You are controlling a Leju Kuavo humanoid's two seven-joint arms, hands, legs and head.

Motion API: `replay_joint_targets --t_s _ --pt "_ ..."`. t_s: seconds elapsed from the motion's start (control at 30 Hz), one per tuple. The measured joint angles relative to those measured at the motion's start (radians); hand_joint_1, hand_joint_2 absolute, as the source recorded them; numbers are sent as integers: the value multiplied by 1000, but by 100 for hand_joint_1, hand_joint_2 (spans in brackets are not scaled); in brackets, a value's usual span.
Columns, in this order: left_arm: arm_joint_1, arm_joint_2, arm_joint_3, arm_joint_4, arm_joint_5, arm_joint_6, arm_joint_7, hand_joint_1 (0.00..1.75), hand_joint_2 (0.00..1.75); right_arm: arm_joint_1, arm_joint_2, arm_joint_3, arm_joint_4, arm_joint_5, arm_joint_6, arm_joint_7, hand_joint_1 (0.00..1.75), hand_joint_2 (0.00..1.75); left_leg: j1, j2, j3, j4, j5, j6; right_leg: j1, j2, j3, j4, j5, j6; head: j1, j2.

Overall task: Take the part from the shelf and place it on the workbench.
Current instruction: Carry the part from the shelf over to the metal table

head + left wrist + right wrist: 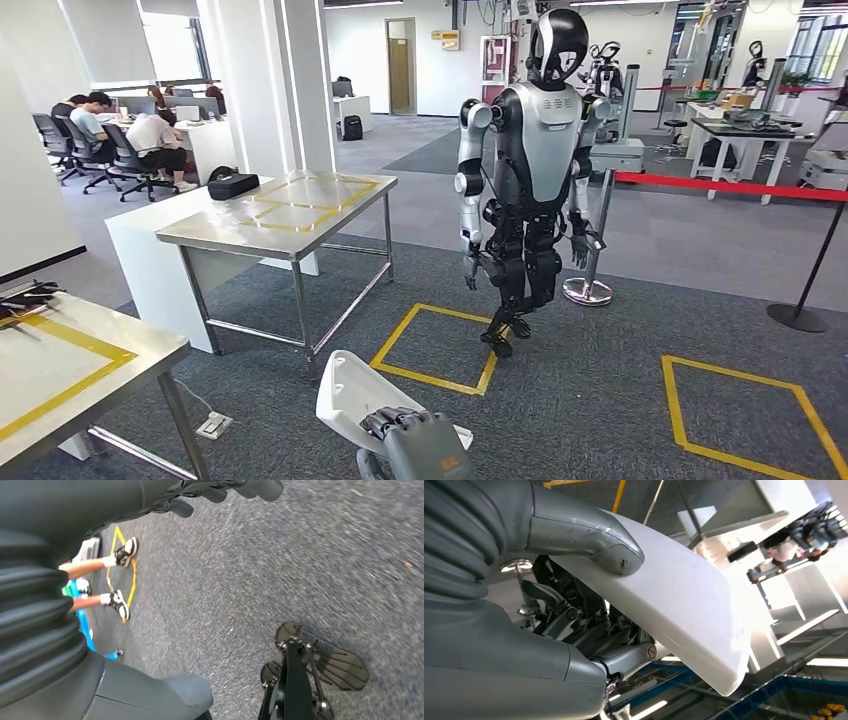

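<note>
A: Looking from the head, the right hand point(425, 440) grips the white part point(350, 395) low in front, well apart from the workbench point(300, 235).

B: Left wrist: the left hand point(220, 492) hangs curled, holding nothing. Right wrist: thumb point(589, 542) clamps the part point(684, 605); I'd carry it level.

We find the right hand point(420, 440) cut off by the head view's lower edge, its fingers covering the near end of the white part point(345, 385). The left hand point(220, 490) is clipped at the wrist picture's border. The carpet point(300, 555) there is motion-blurred. The seated people point(150, 135) are small but clear to make out.
</note>
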Motion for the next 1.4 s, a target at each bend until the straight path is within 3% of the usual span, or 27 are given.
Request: replay_joint_targets --t_s 0.03,0.1,0.17,0.2,0.23,0.3,0.37,0.43,0.5,0.53,0.57,0.6,0.67,0.73,0.8,0.83,0.87,0.93,0.97,1.03,1.07,1.13,1.2,1.23,1.3,1.33,1.4 --pt "0 0 0 0 -1 0 0 0 175 2 0 0 0 1 0 0 175 175 2 4 1 4 7 -3 0 -14 0 1 -2 1 0 0" --pt "1 2 0 0 -5 0 0 0 175 4 0 0 0 2 1 0 175 175 5 26 59 -97 62 -8 -3 -41 1 6 -7 7 -1 0" --pt "-2 2 0 -1 -7 0 0 0 175 4 0 0 0 3 1 0 175 175 0 66 124 -211 99 -1 1 -63 1 15 -17 19 -1 0" --pt "-3 1 0 -1 -8 0 0 0 175 5 0 0 0 4 2 0 175 175 -2 77 138 -238 103 6 4 -72 1 19 -20 24 0 0" --pt "-4 1 0 -1 -9 0 1 0 175 5 0 0 0 4 2 0 175 175 -4 76 139 -242 99 16 7 -80 2 21 -23 29 1 0" --pt "-4 1 0 -1 -11 0 4 0 175 4 1 -1 -1 6 4 0 175 175 -2 51 134 -243 102 31 6 -95 6 22 -28 39 3 0" --pt "-5 1 0 -1 -12 0 6 0 175 4 1 -1 -1 7 5 -1 175 175 2 28 135 -245 105 42 -1 -58 -4 58 -57 51 4 0" --pt "-9 1 0 -1 -13 0 8 0 175 5 0 -1 -1 8 6 -2 175 175 5 3 132 -245 108 50 -5 6 -58 177 -118 59 6 0" --pt "-12 1 0 -1 -15 0 10 0 175 8 -3 -1 0 9 7 -1 175 175 4 -25 128 -244 110 54 -5 31 -122 298 -158 59 8 0" --pt "-11 1 0 -1 -16 0 11 0 175 10 -3 -1 0 9 8 -1 175 175 3 -40 127 -244 111 54 -5 35 -132 312 -151 56 9 0" --pt "-11 1 0 -1 -16 0 12 0 175 10 -4 -1 0 9 8 -2 175 175 2 -56 126 -243 112 53 -4 39 -124 285 -125 51 9 0" --pt "-11 1 0 -1 -17 0 13 0 175 10 -4 -1 0 9 8 -2 175 175 2 -72 126 -243 114 51 -3 50 -97 225 -87 45 10 0" --pt "-12 -2 0 -1 -17 0 14 0 175 8 -4 -1 0 9 8 -1 175 175 4 -100 123 -243 118 44 -1 106 -36 86 -29 30 10 0" --pt "-12 -4 0 -1 -18 0 14 0 175 6 -4 -1 0 8 9 0 175 175 11 -123 116 -245 125 31 3 137 -12 26 -15 24 10 0" --pt "-9 -2 0 -1 -18 0 14 0 175 3 -2 -1 0 8 9 1 175 175 15 -145 110 -253 133 15 4 111 -8 17 -8 23 11 0" --pt "-8 -3 0 -1 -19 0 14 0 175 1 -1 -1 -1 8 9 1 175 175 13 -135 106 -251 132 10 1 97 -4 9 -3 19 10 0" --pt "-8 -3 0 -1 -19 0 14 0 175 -1 1 -1 -1 8 9 0 175 175 9 -108 95 -235 120 6 -2 81 0 1 2 15 8 0" --pt "-12 -4 0 0 -20 0 15 0 175 -4 2 -1 -1 9 8 0 175 175 5 -34 54 -144 66 0 -4 49 5 -7 7 7 3 0" --pt "-13 -4 0 0 -20 0 15 0 175 -3 1 -1 0 9 8 1 175 175 6 -11 27 -80 33 -4 -3 32 4 -7 6 5 2 0" --pt "-13 -3 0 0 -21 0 15 0 175 0 0 -1 0 9 10 1 175 175 8 4 -3 1 4 -11 -3 0 2 -4 3 5 1 0" --pt "-12 -2 0 0 -22 0 16 0 175 1 0 -1 0 9 10 1 175 175 9 8 7 -7 14 -14 -3 -15 2 -1 1 7 0 0" --pt "-12 1 0 -1 -22 0 16 0 175 1 0 -1 0 9 10 1 175 175 10 36 79 -125 64 -17 -4 -43 1 7 -5 14 -1 0" --pt "-14 2 0 -2 -22 0 16 0 175 -1 0 -1 0 9 10 1 175 175 6 68 139 -228 94 -4 0 -65 0 17 -14 26 -1 0" --pt "-14 3 0 -2 -22 0 15 0 175 -1 0 -1 0 9 11 1 175 175 3 72 146 -243 94 6 3 -73 0 20 -17 31 0 0" --pt "-11 3 0 -3 -21 0 15 0 175 -4 0 -1 0 8 12 1 175 175 1 52 144 -242 96 25 5 -90 3 19 -19 41 2 0" --pt "-10 3 0 -3 -21 0 15 0 175 -6 0 -1 0 7 13 1 175 175 3 41 143 -244 97 31 2 -86 4 23 -24 47 2 0" --pt "-10 2 0 -3 -20 0 15 0 175 -8 0 -1 0 6 14 0 175 175 8 20 143 -248 102 43 -4 -40 -14 71 -58 59 3 0"
